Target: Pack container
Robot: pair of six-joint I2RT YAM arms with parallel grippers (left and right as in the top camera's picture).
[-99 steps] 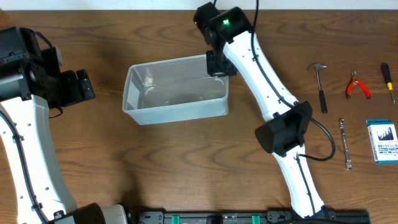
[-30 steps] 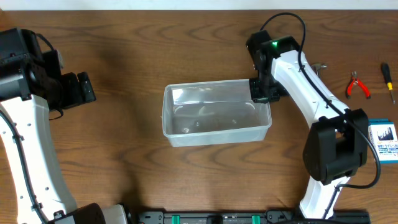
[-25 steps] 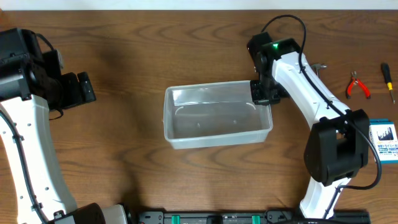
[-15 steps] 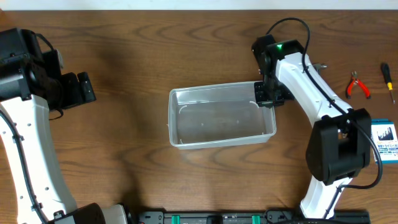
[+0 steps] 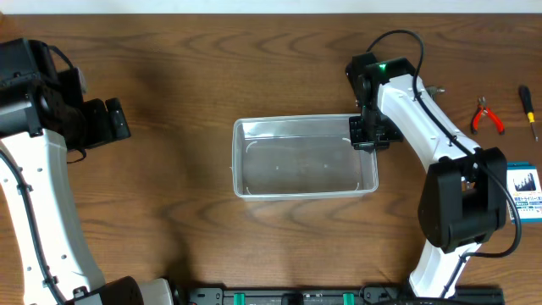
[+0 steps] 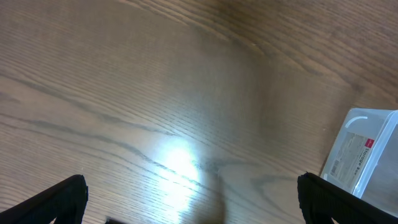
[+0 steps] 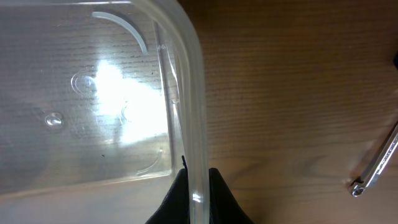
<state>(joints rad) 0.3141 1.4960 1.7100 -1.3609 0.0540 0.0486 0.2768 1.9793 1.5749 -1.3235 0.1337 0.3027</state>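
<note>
Overhead view of a brown wood-grain table (image 5: 212, 68) with pronounced grain; a pale strip runs along its far edge, and lamp glare falls on the wood in the left wrist view. Two white-and-black arms work here, one on each side. One container (image 5: 236, 161), a clear rectangular bin with rounded corners, lies at mid-table, slightly right of centre, its long side running left to right. The right gripper (image 5: 366, 135) is at the bin's far right corner, its jaws pinched together on the thin side wall, one finger inside and one outside. The left gripper (image 6: 193, 186) hovers over bare wood well to the left, jaws spread wide and holding nothing. At the table's right end lie one pair of red-handled pliers (image 5: 487, 116), one screwdriver (image 5: 528, 110) and one blue-and-white box (image 5: 525, 188). One hammer (image 5: 434, 89) is mostly hidden behind the right arm, and one wrench (image 7: 376, 167) shows at the edge of the right wrist view.
</note>
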